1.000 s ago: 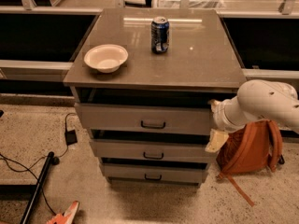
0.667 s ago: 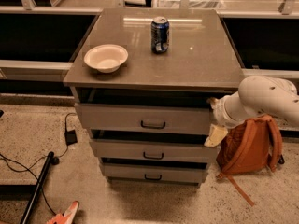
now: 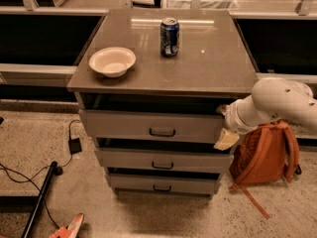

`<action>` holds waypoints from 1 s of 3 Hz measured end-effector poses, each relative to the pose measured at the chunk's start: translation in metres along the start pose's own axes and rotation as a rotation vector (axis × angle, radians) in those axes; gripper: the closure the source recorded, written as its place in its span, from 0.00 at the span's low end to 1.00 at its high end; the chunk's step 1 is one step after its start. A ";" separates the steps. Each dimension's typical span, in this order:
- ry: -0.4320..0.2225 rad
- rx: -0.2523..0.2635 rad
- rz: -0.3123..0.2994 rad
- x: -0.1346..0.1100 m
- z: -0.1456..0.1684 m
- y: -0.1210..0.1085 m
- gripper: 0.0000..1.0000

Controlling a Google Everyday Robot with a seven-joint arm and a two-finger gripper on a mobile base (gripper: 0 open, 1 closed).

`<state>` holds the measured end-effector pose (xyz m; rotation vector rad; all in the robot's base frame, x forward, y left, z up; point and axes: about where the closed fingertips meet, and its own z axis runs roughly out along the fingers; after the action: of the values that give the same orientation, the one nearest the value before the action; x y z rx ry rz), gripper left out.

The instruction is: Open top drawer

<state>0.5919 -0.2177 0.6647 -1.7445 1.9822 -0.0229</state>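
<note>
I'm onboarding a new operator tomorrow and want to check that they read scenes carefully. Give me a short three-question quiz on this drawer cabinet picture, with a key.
1. True or false: the gripper is at the handle of the top drawer.
2. Where is the can relative to the bowl in the picture? A) left of it B) to its right and farther back C) inside it
3. Fill in: an orange ____ sits beside the right side of the cabinet.

Key
1. False: the gripper is at the top drawer's right end, away from the centre handle.
2. B
3. backpack
</note>
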 end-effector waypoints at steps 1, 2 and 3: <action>-0.001 0.000 0.002 -0.001 0.000 0.000 0.32; 0.001 -0.005 -0.004 -0.006 -0.004 0.005 0.44; 0.006 -0.013 -0.012 -0.009 -0.008 0.012 0.44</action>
<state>0.5785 -0.2091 0.6707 -1.7669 1.9800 -0.0193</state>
